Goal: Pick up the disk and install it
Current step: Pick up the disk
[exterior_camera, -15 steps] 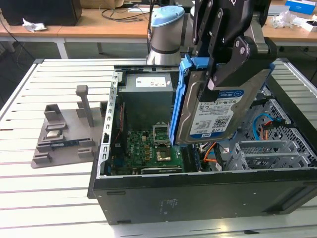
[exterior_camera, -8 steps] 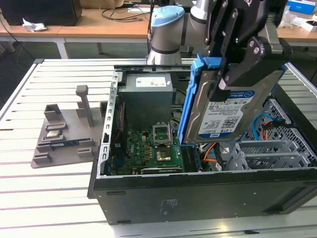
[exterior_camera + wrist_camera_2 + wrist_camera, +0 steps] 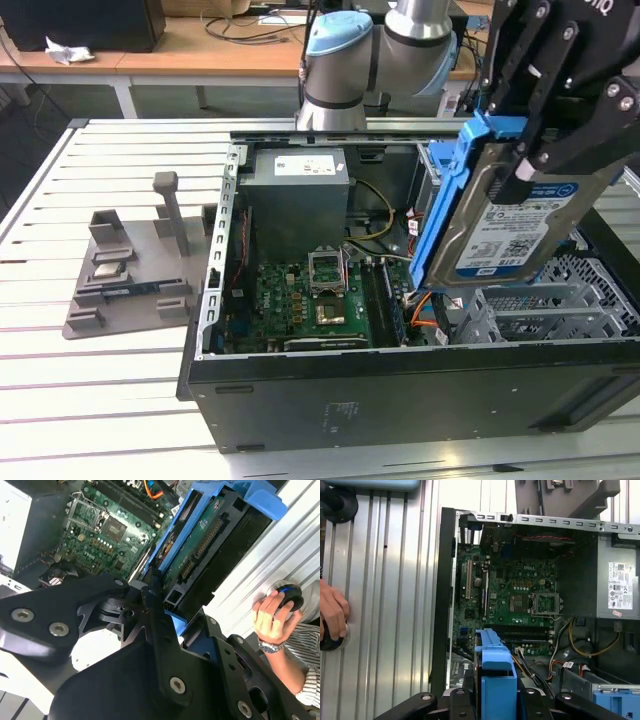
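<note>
So the gripper (image 3: 540,150) is clamped on the disk (image 3: 515,235), black fingers pinching it across its flat faces. The disk hangs tilted in the air, label side out, over the open computer case (image 3: 400,390) on the exterior view's right. It's right above the silver drive cage (image 3: 540,310). Its blue rail frame (image 3: 495,680) shows edge-on in the first wrist view, with the motherboard (image 3: 520,600) beyond it.

I'd say the pick-up part is done and we're in the carry/install bit, since the disk isn't seated in anything yet. My guess is that getting it in calls for squaring up that tilt so the rails line up with the cage, and I'd mind the orange cable (image 3: 425,310) nearby.

Also, a person's hand (image 3: 272,615) rests on a round button at the table edge.
</note>
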`<state>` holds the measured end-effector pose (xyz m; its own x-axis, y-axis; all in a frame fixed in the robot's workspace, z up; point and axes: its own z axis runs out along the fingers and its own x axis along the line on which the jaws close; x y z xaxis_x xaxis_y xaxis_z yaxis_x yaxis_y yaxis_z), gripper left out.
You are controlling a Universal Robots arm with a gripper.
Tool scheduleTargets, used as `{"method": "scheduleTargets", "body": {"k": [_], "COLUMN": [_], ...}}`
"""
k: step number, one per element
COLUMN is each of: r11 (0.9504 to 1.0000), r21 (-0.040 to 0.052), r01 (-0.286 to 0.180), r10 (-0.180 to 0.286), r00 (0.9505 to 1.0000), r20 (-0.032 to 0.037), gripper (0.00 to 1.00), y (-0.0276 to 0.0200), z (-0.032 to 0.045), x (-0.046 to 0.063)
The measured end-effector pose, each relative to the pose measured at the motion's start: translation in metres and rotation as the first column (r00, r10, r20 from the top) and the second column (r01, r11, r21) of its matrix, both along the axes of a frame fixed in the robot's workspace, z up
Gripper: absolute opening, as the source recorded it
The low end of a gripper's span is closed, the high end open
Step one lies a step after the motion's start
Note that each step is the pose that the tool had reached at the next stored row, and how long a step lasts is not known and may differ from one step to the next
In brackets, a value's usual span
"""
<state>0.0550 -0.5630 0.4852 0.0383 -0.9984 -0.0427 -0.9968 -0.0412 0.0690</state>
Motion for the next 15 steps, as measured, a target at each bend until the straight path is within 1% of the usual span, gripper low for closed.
{"method": "scheduleTargets", "body": {"k": [3, 5, 8, 9, 10, 11, 13, 15], "r11": [1.0000, 1.0000, 1.0000, 1.0000, 1.0000, 1.0000, 1.0000, 0.9997], "r21": [0.0001, 0.0000, 0.0000, 0.0000, 0.0000, 0.0000, 0.0001, -0.0001], "r01": [0.000, 0.000, 0.000, 0.000, 0.000, 0.000, 0.004, 0.022], "r10": [0.000, 0.000, 0.000, 0.000, 0.000, 0.000, -0.004, -0.022], "r00": [1.0000, 1.0000, 1.0000, 1.0000, 1.0000, 1.0000, 1.0000, 0.9997], "r20": [-0.0021, -0.0027, -0.0049, -0.0054, -0.0064, -0.0068, -0.0071, -0.0070], "gripper": [0.37, 0.37, 0.37, 0.37, 0.37, 0.37, 0.37, 0.37], "y": [0.0000, 0.0000, 0.0000, 0.0000, 0.0000, 0.0000, 0.0000, 0.0000], "z": [-0.0007, -0.0009, -0.0014, -0.0015, -0.0018, -0.0021, -0.0026, -0.0038], "x": [0.016, 0.021, 0.037, 0.040, 0.048, 0.053, 0.058, 0.063]}}
